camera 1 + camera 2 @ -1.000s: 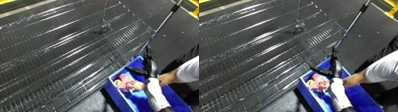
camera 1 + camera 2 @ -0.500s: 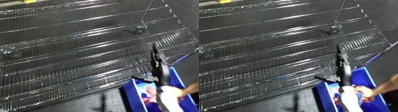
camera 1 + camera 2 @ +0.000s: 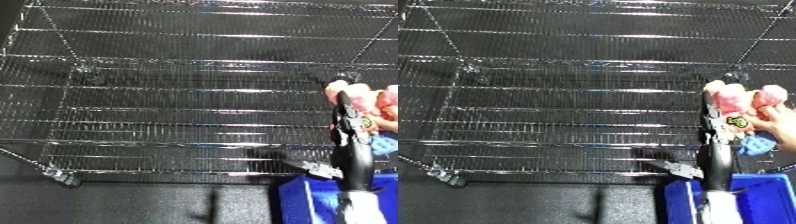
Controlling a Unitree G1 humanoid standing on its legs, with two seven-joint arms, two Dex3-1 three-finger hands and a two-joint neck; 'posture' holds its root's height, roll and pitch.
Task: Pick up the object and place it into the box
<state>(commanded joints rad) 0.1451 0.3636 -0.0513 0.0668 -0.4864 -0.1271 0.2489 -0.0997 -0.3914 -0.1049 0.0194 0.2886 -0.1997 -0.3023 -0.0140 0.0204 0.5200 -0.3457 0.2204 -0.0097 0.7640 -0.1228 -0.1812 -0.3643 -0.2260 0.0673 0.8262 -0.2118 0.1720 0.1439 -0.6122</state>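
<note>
Right hand (image 3: 716,150), black, rises from the lower right edge on its white forearm (image 3: 714,207), seen edge-on as a thin dark upright shape. Cannot tell how far its fingers are spread or whether they have hold of anything.

Pink plush toy with lumpy rounded lobes, a small green tag and a pale blue part at its bottom (image 3: 740,107) sits just to the right of the hand's upper end, touching or overlapping it in view (contact unclear). A person's hand (image 3: 782,125) comes in from the right edge and grips the toy's right side. Toy is upright-ish, long axis roughly vertical, pink lobes up, blue part down.

Toy is above the silver wire-grid rack surface (image 3: 567,100), not in the bright blue plastic bin (image 3: 767,197), which is at the bottom right corner, below it.
</note>
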